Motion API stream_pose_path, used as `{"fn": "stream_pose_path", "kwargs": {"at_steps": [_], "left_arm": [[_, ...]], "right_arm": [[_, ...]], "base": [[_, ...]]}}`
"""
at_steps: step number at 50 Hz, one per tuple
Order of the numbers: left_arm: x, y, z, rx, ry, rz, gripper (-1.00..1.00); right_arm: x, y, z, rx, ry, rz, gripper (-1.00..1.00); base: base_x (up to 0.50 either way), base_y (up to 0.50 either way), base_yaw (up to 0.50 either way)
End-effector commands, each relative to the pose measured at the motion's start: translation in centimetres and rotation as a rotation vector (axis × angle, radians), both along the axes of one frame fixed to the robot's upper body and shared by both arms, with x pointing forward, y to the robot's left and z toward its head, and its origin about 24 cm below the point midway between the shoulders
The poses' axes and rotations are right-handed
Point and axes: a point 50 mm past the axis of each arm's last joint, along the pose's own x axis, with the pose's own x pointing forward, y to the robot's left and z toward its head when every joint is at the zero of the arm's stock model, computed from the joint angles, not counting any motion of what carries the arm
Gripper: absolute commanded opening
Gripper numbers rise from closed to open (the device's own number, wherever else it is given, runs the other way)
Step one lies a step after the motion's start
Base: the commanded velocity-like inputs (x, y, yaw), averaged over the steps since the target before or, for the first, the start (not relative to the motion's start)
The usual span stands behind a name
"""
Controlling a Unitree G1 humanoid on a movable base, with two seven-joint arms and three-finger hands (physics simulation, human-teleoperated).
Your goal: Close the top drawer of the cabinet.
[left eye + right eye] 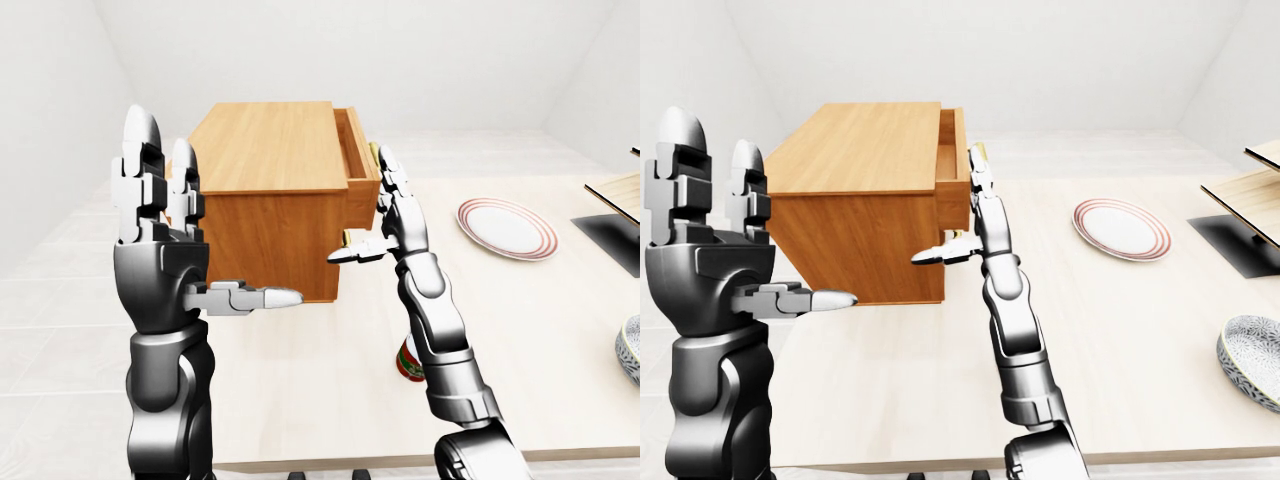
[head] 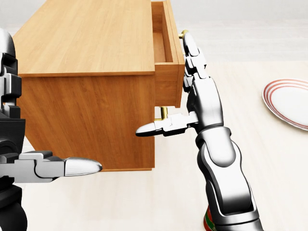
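The cabinet (image 2: pixel 91 72) is seen standing on the pale surface (image 1: pixel 560 320), toward the left in all three views. Its top drawer (image 2: pixel 166 53) is pulled out only a little to the right; a narrow strip of its inside is shown in the head view.

The right hand (image 2: pixel 195 72) is held flat and upright against the drawer's face, fingers (image 2: pixel 190 48) spread straight and closed on nothing. The brass handle (image 2: pixel 183 33) is mostly hidden behind them, with only its tip seen. The thumb juts left beneath the drawer, just beside the lower drawer's handle (image 2: pixel 164 113). This open-palm pose is judged to suit a push rather than a grasp: the drawer needs only to be pressed leftward until flush, and a small gap is judged to remain.

The left hand (image 1: pixel 160 200) is raised in front of the left part of the cabinet, fingers open and upright, thumb pointing right, nothing held. It is judged to be kept clear of the work.

A striped plate (image 1: pixel 507 228) lies on the surface to the right, well apart. A can (image 1: pixel 408 360) stands near the right forearm, partly hidden by it. A patterned bowl (image 1: pixel 1255 375) is seen at the right edge of the right-eye view. Nothing is seen between drawer and cabinet to block the closing.
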Motion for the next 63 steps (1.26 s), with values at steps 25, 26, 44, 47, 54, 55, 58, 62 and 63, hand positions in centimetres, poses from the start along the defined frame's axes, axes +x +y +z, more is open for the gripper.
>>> {"fn": "stream_pose_path", "kwargs": {"at_steps": [25,26,44,47,54,55,58,62,63], "left_arm": [[0.2,0.0,-0.2,-0.008,0.012,-0.022,1.0],[0.2,0.0,-0.2,-0.008,0.011,-0.022,1.0],[0.3,0.0,-0.2,-0.008,0.014,-0.033,1.0],[0.3,0.0,-0.2,-0.008,0.01,-0.032,1.0],[0.3,0.0,-0.2,-0.009,0.013,-0.032,1.0],[0.3,0.0,-0.2,-0.009,0.011,-0.032,1.0],[0.3,0.0,-0.2,-0.009,0.011,-0.031,1.0],[0.3,0.0,-0.2,-0.009,0.01,-0.032,1.0],[0.3,0.0,-0.1,-0.01,0.01,-0.031,1.0]], "right_arm": [[-0.1,5.9,0.1,0.033,0.034,0.242,1.0],[-0.2,6.1,0.1,0.042,0.034,0.255,1.0],[-0.2,9.5,-0.2,0.058,0.084,0.342,1.0],[-0.1,9.7,-0.2,0.075,0.097,0.343,1.0],[-0.3,10.4,-0.4,0.071,0.106,0.364,1.0],[-0.3,10.3,-0.4,0.072,0.106,0.364,1.0],[-0.4,10.3,-0.4,0.069,0.104,0.366,1.0],[-0.3,10.4,-0.5,0.07,0.107,0.366,1.0],[-0.3,10.4,-0.5,0.072,0.106,0.365,1.0]], "base": [[0.0,0.0,0.0],[0.0,0.0,0.01],[0.0,0.0,0.0],[0.0,0.0,0.0],[0.0,0.0,0.0],[0.0,0.0,0.0],[0.0,0.0,0.0],[0.0,0.0,0.0],[0.0,0.0,0.01]]}}
